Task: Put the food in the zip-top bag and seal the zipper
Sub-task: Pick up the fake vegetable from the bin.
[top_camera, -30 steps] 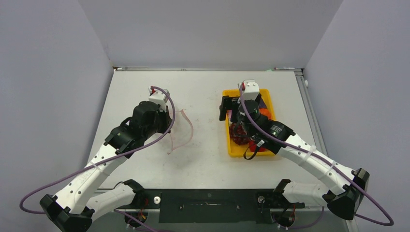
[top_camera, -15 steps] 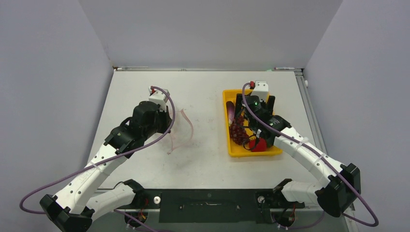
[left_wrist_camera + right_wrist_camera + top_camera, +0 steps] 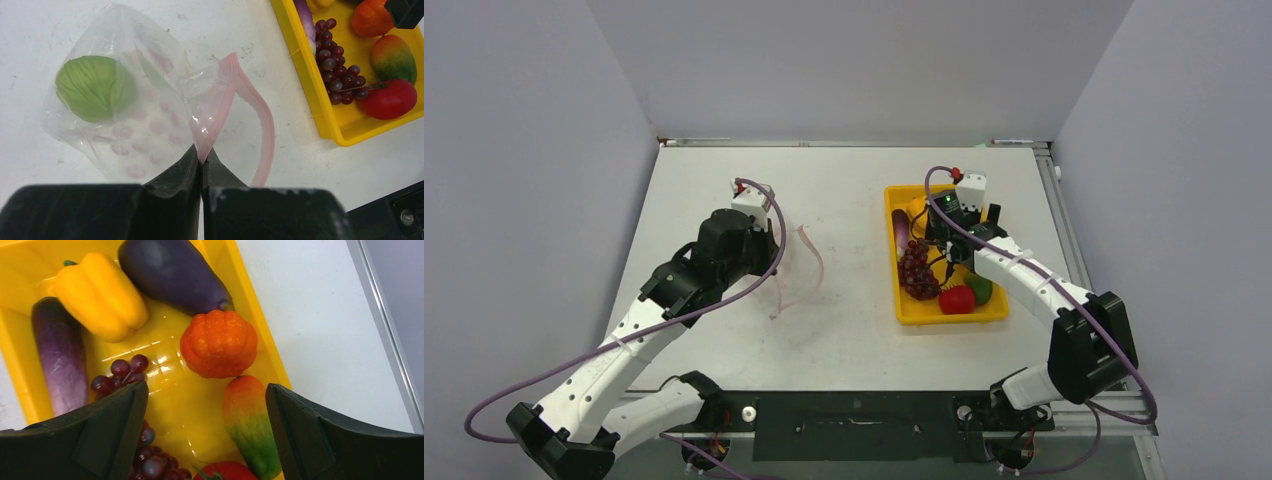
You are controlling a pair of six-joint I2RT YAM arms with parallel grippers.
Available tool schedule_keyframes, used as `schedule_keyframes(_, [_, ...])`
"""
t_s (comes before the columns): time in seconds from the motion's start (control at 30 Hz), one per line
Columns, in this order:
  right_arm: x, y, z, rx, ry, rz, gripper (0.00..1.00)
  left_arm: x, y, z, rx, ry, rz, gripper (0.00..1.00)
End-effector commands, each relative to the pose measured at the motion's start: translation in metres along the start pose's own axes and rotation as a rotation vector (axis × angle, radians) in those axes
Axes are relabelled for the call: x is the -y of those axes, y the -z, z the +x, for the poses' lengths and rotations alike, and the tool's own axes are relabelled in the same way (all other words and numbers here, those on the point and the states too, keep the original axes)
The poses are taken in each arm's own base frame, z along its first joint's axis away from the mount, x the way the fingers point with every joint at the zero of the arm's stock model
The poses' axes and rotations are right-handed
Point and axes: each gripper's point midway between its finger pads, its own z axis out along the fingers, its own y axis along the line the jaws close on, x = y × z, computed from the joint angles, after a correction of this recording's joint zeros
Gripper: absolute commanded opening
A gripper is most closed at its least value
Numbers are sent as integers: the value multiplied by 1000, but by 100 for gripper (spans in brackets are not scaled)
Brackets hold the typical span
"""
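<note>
Your left gripper [image 3: 202,159] is clamping the ridged pink zipper [image 3: 221,97] of the floppy clear zip-top bag [image 3: 150,117], your right gripper [image 3: 206,390] is hovering, jaws apart, over a ribbed orange pumpkin [image 3: 219,343].

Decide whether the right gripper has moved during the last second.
Yes. The right gripper shifted rightward across the yellow tray, from its left rim towards its right rim.
</note>
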Motion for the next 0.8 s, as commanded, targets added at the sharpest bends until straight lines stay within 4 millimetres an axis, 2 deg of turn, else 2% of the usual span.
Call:
schedule_keyframes(0.0, [11, -11, -9, 17, -50, 70, 90, 3, 5, -19, 74, 20, 19, 0])
schedule_keyframes(0.3, [20, -37, -1, -19, -60, 118, 90, 3, 6, -20, 80, 24, 23, 0])
schedule_keyframes(0.77, [11, -60, 5, -50, -35, 104, 90, 6, 7, -19, 77, 12, 43, 0])
